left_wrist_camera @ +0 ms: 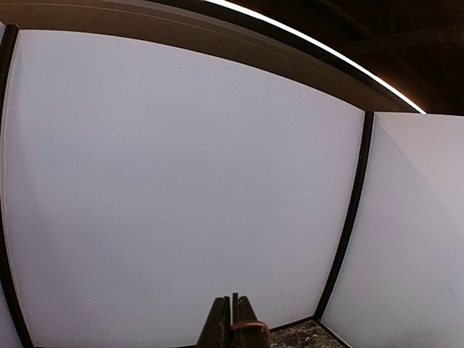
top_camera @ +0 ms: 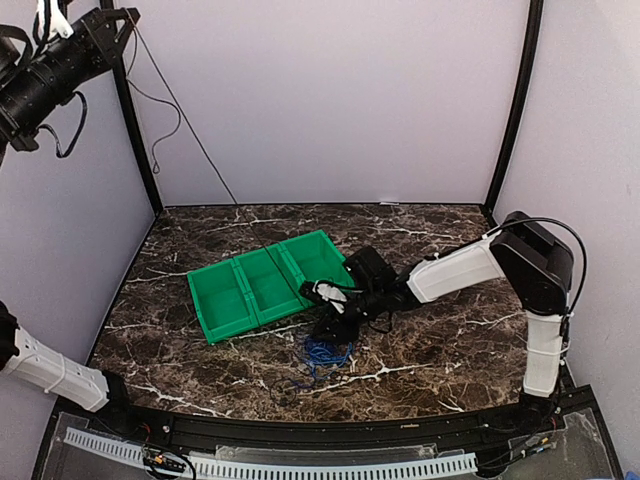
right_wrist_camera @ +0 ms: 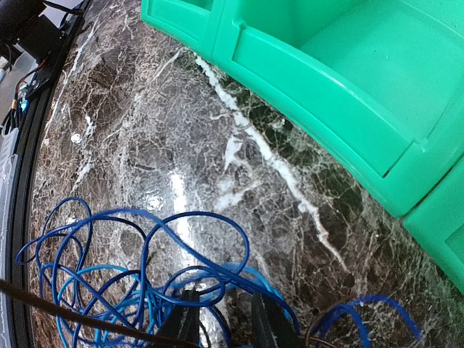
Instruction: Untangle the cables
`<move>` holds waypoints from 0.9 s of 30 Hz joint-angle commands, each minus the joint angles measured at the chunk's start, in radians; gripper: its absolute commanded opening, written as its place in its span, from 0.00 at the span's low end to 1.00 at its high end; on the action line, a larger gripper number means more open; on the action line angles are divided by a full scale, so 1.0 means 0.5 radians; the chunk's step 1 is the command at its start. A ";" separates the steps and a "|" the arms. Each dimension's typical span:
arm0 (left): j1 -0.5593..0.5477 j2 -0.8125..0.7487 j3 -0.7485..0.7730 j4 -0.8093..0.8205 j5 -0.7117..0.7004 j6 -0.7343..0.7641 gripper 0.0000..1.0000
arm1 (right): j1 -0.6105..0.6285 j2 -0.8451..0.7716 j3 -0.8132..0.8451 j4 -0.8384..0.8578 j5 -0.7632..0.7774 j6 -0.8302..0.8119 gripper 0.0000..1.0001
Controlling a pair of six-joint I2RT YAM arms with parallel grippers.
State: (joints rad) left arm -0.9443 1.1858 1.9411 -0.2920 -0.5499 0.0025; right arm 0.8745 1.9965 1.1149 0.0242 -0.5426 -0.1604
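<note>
Right gripper (right_wrist_camera: 225, 326) jaws spread over blue cable (top_camera: 326, 350); left gripper (left_wrist_camera: 233, 326) jaws pressed together

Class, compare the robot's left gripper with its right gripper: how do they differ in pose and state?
The left gripper is raised high, facing the white wall; the right gripper is low over the blue cable on the table. The left gripper's jaws are together; the right gripper's jaws stand apart. Both look dark.
</note>
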 commanded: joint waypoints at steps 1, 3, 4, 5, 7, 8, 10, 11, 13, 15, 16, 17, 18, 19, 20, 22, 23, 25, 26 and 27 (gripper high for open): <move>0.015 0.061 0.557 0.202 -0.126 0.279 0.00 | -0.009 0.086 0.012 -0.125 0.077 -0.011 0.29; 0.013 0.093 0.628 0.333 -0.126 0.362 0.00 | -0.010 0.095 0.018 -0.126 0.077 -0.013 0.31; 0.012 0.092 0.633 0.375 -0.136 0.387 0.00 | -0.010 0.098 0.020 -0.128 0.079 -0.015 0.31; 0.011 0.089 0.638 0.448 -0.159 0.434 0.00 | -0.011 0.101 0.022 -0.130 0.081 -0.016 0.31; 0.012 0.082 0.636 0.528 -0.191 0.480 0.00 | -0.013 0.105 0.023 -0.137 0.083 -0.020 0.32; 0.011 0.082 0.635 0.550 -0.199 0.501 0.00 | -0.013 0.104 0.020 -0.137 0.087 -0.021 0.33; 0.013 0.084 0.637 0.574 -0.210 0.512 0.00 | -0.017 0.107 0.013 -0.137 0.088 -0.023 0.34; 0.013 0.088 0.633 0.577 -0.218 0.511 0.00 | -0.019 0.104 0.010 -0.138 0.083 -0.023 0.35; 0.011 0.085 0.599 0.552 -0.246 0.505 0.00 | -0.023 0.095 0.014 -0.146 0.071 -0.025 0.35; 0.012 0.055 0.490 0.521 -0.275 0.484 0.00 | -0.022 0.066 0.041 -0.182 0.066 -0.049 0.36; 0.012 0.037 0.439 0.514 -0.282 0.467 0.00 | -0.022 0.043 0.070 -0.218 0.069 -0.073 0.37; 0.013 -0.005 0.317 0.509 -0.300 0.458 0.00 | -0.022 0.019 0.098 -0.266 0.072 -0.111 0.38; 0.012 -0.030 0.179 0.510 -0.313 0.441 0.00 | -0.022 -0.010 0.136 -0.326 0.077 -0.162 0.40; 0.011 -0.080 0.112 0.506 -0.352 0.433 0.00 | -0.023 -0.044 0.178 -0.395 0.078 -0.195 0.42; 0.011 -0.103 -0.014 0.499 -0.375 0.407 0.00 | -0.029 -0.079 0.222 -0.466 0.069 -0.232 0.45; 0.013 -0.169 -0.185 0.428 -0.479 0.354 0.00 | -0.041 -0.160 0.311 -0.644 0.026 -0.321 0.51; 0.012 -0.218 -0.239 0.412 -0.503 0.340 0.00 | -0.047 -0.206 0.360 -0.744 0.003 -0.381 0.54; 0.012 -0.288 -0.405 0.369 -0.572 0.292 0.00 | -0.070 -0.311 0.426 -0.920 -0.057 -0.487 0.59; 0.011 -0.310 -0.496 0.343 -0.608 0.269 0.00 | -0.089 -0.370 0.441 -0.981 -0.097 -0.514 0.63; 0.011 -0.347 -0.540 0.330 -0.624 0.256 0.00 | -0.113 -0.444 0.454 -1.030 -0.126 -0.530 0.66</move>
State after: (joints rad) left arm -0.9443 1.0863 1.7489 -0.0910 -0.7750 0.1791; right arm 0.8516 1.9228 1.2770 -0.3206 -0.5377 -0.3233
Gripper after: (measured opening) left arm 0.010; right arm 0.616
